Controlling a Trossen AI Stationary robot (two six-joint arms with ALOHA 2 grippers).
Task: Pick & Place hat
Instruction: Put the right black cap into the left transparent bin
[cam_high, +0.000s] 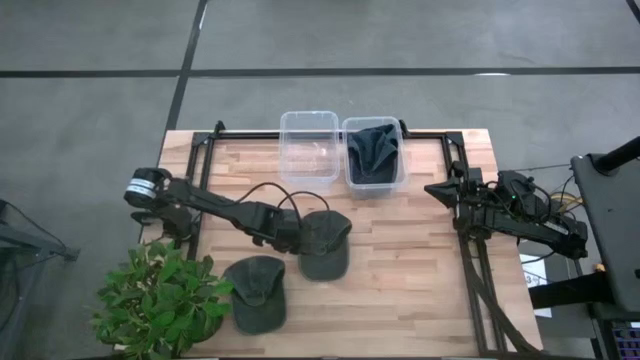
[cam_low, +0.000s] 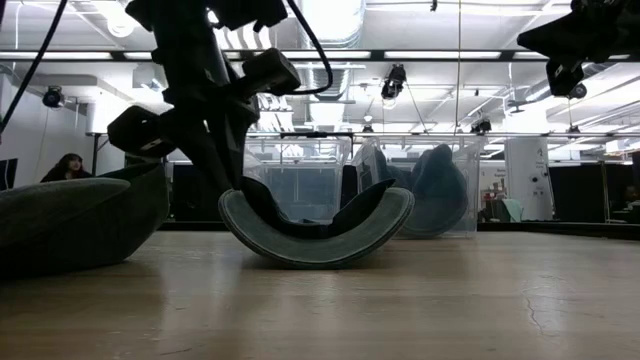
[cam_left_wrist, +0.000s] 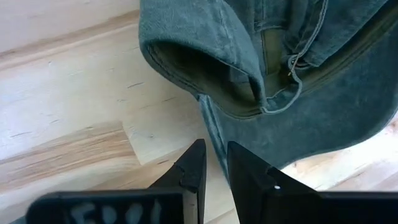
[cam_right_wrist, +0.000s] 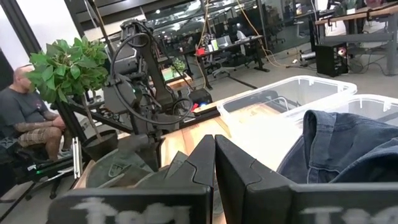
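Note:
A dark green cap (cam_high: 326, 243) lies mid-table, and in the low view this cap (cam_low: 318, 238) curves like a rocker, its middle on the wood and both ends raised. My left gripper (cam_left_wrist: 214, 158) is at its left side, part open at its edge. A second green cap (cam_high: 256, 291) rests nearer the near-left corner. A dark hat (cam_high: 374, 153) sits in the right clear bin (cam_high: 401, 126). My right gripper (cam_right_wrist: 215, 155) waits shut over the table's right edge. My left gripper has the cap's rim edge (cam_left_wrist: 212, 138) on its left side between the two fingers. The fingers (cam_left_wrist: 194, 163) come slanting down from the table's left. The cap's middle (cam_low: 312, 262) rests on the table and its end by the gripper is raised.
An empty clear bin (cam_high: 308, 147) stands beside the filled one at the far edge. A potted plant (cam_high: 160, 300) sits at the near-left corner. Bare wood lies at the table's near right. People sit in the room beyond.

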